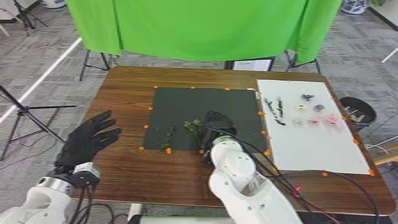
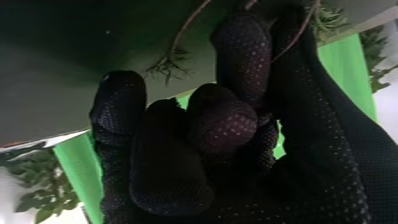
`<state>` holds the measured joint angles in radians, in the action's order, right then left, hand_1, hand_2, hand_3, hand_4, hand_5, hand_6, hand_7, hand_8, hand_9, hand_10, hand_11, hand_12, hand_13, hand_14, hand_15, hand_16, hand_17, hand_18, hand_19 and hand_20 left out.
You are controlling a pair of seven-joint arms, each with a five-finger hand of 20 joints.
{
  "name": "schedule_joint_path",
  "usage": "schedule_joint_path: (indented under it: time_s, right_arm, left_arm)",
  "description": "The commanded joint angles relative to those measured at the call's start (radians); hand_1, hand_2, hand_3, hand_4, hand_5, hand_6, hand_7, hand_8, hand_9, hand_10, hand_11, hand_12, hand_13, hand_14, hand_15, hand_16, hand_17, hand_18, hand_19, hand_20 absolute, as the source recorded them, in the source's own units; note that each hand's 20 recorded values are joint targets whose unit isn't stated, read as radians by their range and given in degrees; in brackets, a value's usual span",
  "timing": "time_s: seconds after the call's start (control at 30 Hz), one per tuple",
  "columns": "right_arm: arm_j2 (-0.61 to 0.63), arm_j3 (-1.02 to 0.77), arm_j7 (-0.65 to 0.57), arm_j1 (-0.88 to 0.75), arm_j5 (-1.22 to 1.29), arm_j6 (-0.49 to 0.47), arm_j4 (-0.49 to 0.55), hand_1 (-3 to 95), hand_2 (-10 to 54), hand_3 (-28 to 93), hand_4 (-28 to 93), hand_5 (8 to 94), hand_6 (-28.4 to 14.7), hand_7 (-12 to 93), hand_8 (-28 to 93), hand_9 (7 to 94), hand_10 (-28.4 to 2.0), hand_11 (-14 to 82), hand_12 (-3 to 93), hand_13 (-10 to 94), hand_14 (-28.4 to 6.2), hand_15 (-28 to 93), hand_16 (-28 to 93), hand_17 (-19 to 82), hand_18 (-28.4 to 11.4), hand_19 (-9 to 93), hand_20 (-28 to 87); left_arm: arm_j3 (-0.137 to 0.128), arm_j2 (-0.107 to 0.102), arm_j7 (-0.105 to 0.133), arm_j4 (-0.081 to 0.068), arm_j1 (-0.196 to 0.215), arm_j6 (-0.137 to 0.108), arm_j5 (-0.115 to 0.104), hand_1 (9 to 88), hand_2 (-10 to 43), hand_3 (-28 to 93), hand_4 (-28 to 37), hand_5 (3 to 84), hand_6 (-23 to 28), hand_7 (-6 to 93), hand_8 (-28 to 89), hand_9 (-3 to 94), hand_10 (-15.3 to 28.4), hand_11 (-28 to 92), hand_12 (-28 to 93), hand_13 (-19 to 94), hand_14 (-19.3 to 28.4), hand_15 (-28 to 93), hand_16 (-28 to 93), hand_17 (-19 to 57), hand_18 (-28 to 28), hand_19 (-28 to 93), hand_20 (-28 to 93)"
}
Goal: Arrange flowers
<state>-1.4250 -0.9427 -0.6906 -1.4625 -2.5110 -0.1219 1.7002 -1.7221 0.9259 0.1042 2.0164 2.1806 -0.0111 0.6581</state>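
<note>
Partly cut-off thin stem (image 2: 187, 22).

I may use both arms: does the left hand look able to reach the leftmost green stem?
Probably yes: the left hand is open, left of the black mat, and nothing visible blocks its way to the stem.

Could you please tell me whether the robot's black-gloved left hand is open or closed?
Open: the left hand has its fingers extended, with gaps between them.

Brown table (image 1: 124, 125); dark mat (image 1: 209, 100); white sheet (image 1: 315, 150); green cloth (image 1: 200, 30); pink blossoms (image 1: 332, 119); right robot hand (image 1: 218, 121) black, pale-dotted.
</note>
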Motion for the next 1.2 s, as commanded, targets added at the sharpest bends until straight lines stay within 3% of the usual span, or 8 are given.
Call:
schedule_joint_path:
  time_s: [0.03,0.13,0.23,0.6,0.83,1.1,1.2]
  right_arm:
    - [-0.005,-0.009,-0.007,-0.007,-0.013,0.017,0.01,31.7,-4.9,85,-24,82.8,1.9,45,16,88.8,-7.8,60.6,44.0,86,-5.5,84,34,44,-18.6,91,23]
    - [0.005,-0.011,-0.007,-0.006,-0.018,0.017,0.023,29.7,-5.6,85,-24,82.7,1.7,46,10,88.6,-8.0,60.4,44.3,86,-5.6,84,34,44,-18.7,91,23]
    - [0.012,-0.02,-0.006,-0.012,-0.023,0.015,0.044,27.7,-6.2,84,-24,82.7,1.5,50,-7,88.3,-8.2,60.3,44.5,86,-5.9,84,34,43,-18.7,91,23]
    - [0.046,-0.037,-0.001,-0.008,-0.029,-0.009,0.113,22.6,-9.3,82,-25,82.1,1.0,49,-8,87.4,-8.6,60.1,45.0,85,-6.1,85,34,42,-19.0,90,23]
    - [0.202,-0.079,-0.016,0.069,0.048,0.052,0.16,21.5,-9.2,81,-25,76.0,-0.5,49,-8,82.0,-10.9,59.5,44.9,79,-7.9,84,34,37,-19.1,88,24]
    - [0.352,-0.138,-0.084,0.163,0.109,0.019,0.083,18.4,-9.5,76,-28,69.9,-1.9,48,-10,76.4,-12.3,60.0,45.3,73,-9.6,85,34,32,-19.2,83,29]
    - [0.378,-0.15,-0.102,0.18,0.137,-0.017,0.056,17.2,-9.5,75,-28,63.8,-4.3,43,-11,67.7,-13.0,58.7,44.0,67,-10.8,83,32,29,-20.2,82,30]
  left_arm:
    - [0.0,-0.003,-0.007,-0.003,0.003,0.009,0.001,25.4,-3.7,72,-28.3,29.8,5.5,22.4,-12,24.9,13.3,28,15,23,17.9,42,-5,-7.4,22.5,47,6]
    - [-0.005,-0.002,-0.002,0.0,0.01,0.007,0.001,25.3,-3.8,72,-28.2,29.8,5.5,22.3,-12,24.9,13.3,28,15,23,17.8,42,-5,-7.4,22.5,47,6]
    - [-0.012,0.009,-0.008,0.003,0.013,0.011,0.008,25.3,-3.8,72,-28.2,29.8,5.5,22.4,-12,24.8,13.3,28,15,23,17.9,42,-5,-7.4,22.5,47,6]
    - [-0.028,0.015,-0.005,0.013,0.037,0.011,0.009,25.4,-3.7,72,-28.2,29.8,5.5,22.4,-12,24.9,13.4,28,15,23,17.9,42,-5,-7.4,22.5,47,6]
    - [-0.038,0.021,0.002,0.018,0.054,0.007,0.007,25.4,-3.7,72,-28.3,29.8,5.5,22.4,-12,24.9,13.3,28,15,23,17.9,42,-5,-7.4,22.5,47,6]
    - [-0.051,0.029,0.0,0.025,0.076,0.004,0.007,25.5,-3.6,72,-28.2,29.9,5.5,22.4,-12,25.0,13.3,28,15,23,17.9,42,-5,-7.5,22.5,47,6]
    - [-0.051,0.03,-0.003,0.024,0.072,0.007,0.008,25.4,-3.6,72,-28.2,29.8,5.5,22.4,-12,25.0,13.4,28,15,23,17.9,42,-5,-7.5,22.5,47,6]
